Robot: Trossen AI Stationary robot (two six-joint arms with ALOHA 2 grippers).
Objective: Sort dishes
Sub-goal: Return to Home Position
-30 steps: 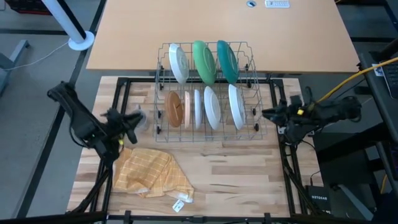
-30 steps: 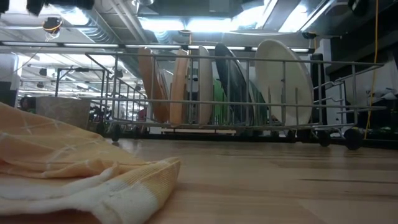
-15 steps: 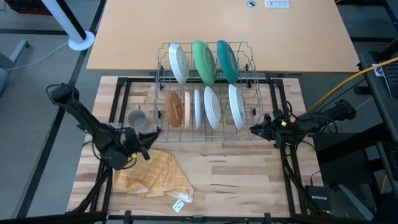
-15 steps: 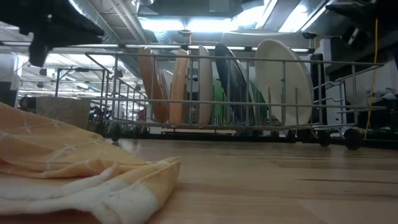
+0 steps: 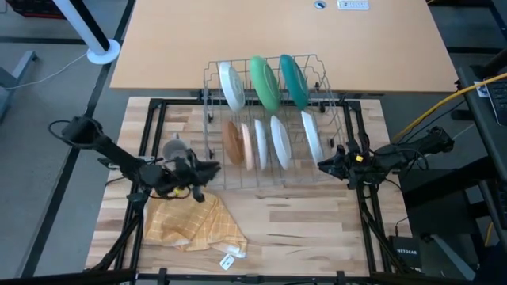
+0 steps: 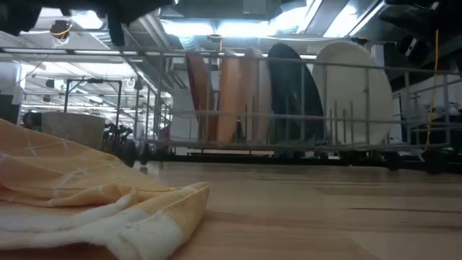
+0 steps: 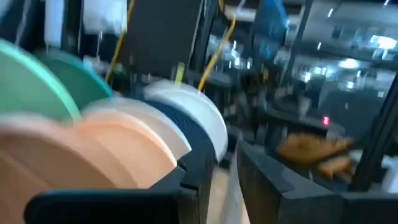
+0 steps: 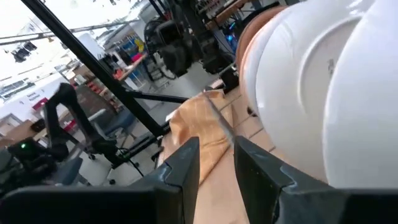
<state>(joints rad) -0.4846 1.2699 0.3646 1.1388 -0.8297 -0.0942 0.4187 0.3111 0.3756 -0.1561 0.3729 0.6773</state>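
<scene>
One wire rack (image 5: 337,127) holds eight plates. Three are in the back row: one white plate (image 5: 231,85), one green plate (image 5: 264,81), one teal plate (image 5: 294,79). Five are in the front row: one brown plate (image 5: 232,141), one peach plate (image 5: 247,146), three pale plates (image 5: 261,144) (image 5: 280,142) (image 5: 311,136). One grey mug (image 5: 174,147) and one checked cloth (image 5: 190,222) are on the tabletop (image 5: 301,229).

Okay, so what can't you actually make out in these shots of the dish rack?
Grey mug: low view, the cloth hides its base.
Green plate and teal plate: low view, hidden behind the front row.
Peach plate and neighbours: left wrist view, blurred, no pattern readable.
Cloth's tag: high view, print too small.
</scene>
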